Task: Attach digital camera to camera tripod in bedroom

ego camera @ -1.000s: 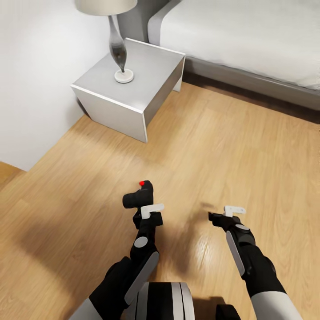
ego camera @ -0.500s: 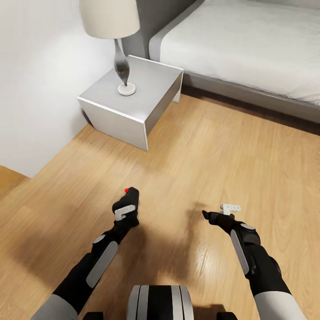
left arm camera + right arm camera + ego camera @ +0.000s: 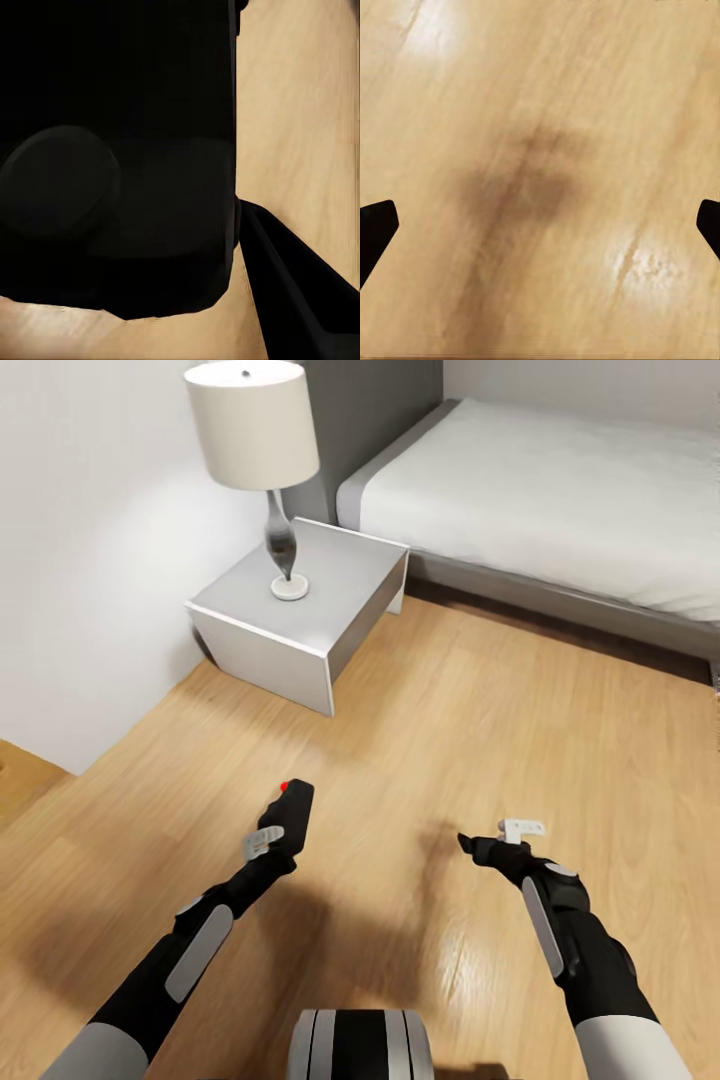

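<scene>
1. Ahead of you stands a grey nightstand (image 3: 300,622) against the white wall, with a lamp (image 3: 262,455) on its top; the grey bed (image 3: 560,510) with its white mattress lies just beside the nightstand, on its right.
2. Between you and the nightstand, only light wood floor (image 3: 480,700).
3. Your left gripper (image 3: 270,838) has its fingers clamped on the digital camera (image 3: 292,812): black, chunky, red button on top, held above the floor, well short of the nightstand.
4. Your right gripper (image 3: 500,842) holds nothing, fingers spread wide over bare floor.

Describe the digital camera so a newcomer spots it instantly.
From the grey bed and white nightstand, look down the wood floor to the left gripper. The digital camera is the black block it holds, marked by a red button on top.
</scene>
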